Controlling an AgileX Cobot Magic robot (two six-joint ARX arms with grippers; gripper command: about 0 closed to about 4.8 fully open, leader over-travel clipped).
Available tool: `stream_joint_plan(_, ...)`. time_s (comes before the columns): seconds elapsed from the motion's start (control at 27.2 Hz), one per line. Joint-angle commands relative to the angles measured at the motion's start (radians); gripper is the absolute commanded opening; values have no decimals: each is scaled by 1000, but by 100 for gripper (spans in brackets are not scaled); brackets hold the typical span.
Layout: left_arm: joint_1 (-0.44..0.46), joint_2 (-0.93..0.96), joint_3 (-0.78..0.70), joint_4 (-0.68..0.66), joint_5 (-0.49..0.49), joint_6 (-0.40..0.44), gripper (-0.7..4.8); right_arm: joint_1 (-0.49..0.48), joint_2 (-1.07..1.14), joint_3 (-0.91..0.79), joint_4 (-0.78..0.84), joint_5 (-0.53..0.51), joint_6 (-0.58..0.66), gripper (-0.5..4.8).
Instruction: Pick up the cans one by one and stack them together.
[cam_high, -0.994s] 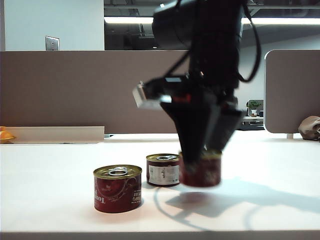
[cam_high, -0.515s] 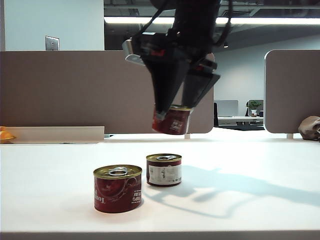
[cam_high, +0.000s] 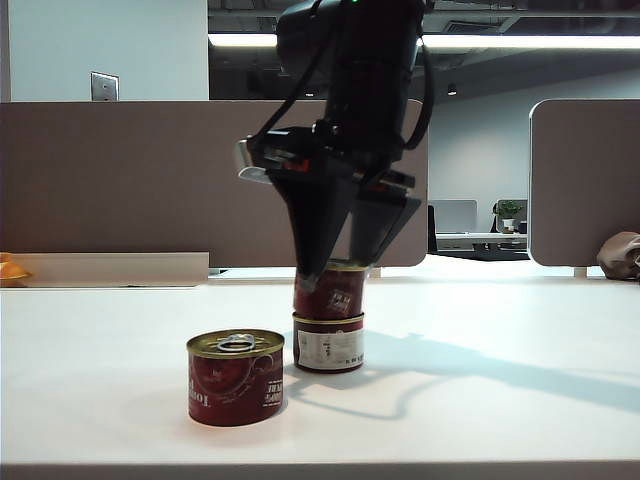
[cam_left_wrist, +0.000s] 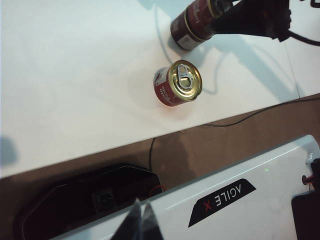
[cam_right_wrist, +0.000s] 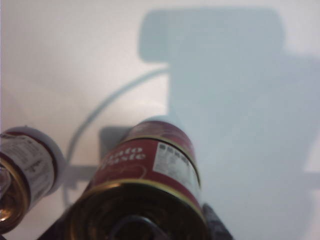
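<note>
Table: broad white top, bare apart from the cans and a long arm shadow running off to the right in the exterior view.
Partitions: brown-grey screens behind the table – a second one at right with a crumpled brownish thing at its foot.
Right arm: black, comes down from above over the table's middle; the held can's gold lid rim shows between the fingers in the exterior view.
Robot base: white housing with "AGILE X" lettering, seen in the left wrist view off the table's edge, a thin cable lying just beside that edge.
Right gripper: pointing down, clamped around the upper can from both sides.
Upper can: dark red, sits right above the lower can; whether it rests fully on it or hangs a hair above, cannot tell. Right wrist view shows the two lined up.
Lower can: upright, white label panel facing the exterior camera.
Third can: alone, nearer the front edge and left of the stack – upright, gold pull-tab lid showing, near but not touching the lower can.
Left gripper: back by the base, off the table; fingers pressed together, empty.
Orange object: far left edge, too cut off to name.
</note>
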Motion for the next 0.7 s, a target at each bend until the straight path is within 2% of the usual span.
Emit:
stream_joint_plan(0.04,0,0,5,3,5,3,-6,4,8,6,10,-14,-2,229)
stream_joint_plan(0.22,0,0,5,2,5,4,-6,3,21,6,-3,2,-2,236)
stream_joint_plan(0.29,0,0,5,3,5,4,-6,3,21,7,-3,19,-2,293)
stream_joint_plan(0.4,0,0,5,21,-13,4,-6,3,5,7,-13,55,-2,408)
stream_joint_plan(0.44,0,0,5,41,-11,4,-6,4,-7,7,-17,62,-2,431)
stream_joint_plan(0.48,0,0,5,53,-10,4,-6,4,-16,7,-17,62,-2,433)
stream_joint_plan(0.63,0,2,5,168,-10,8,-5,9,-82,7,-20,61,13,426)
stream_joint_plan(0.66,0,2,5,206,-4,7,-5,10,-106,7,-26,60,32,385)
stream_joint_plan(0.7,0,7,5,270,28,7,-5,9,-150,7,-37,50,40,257)
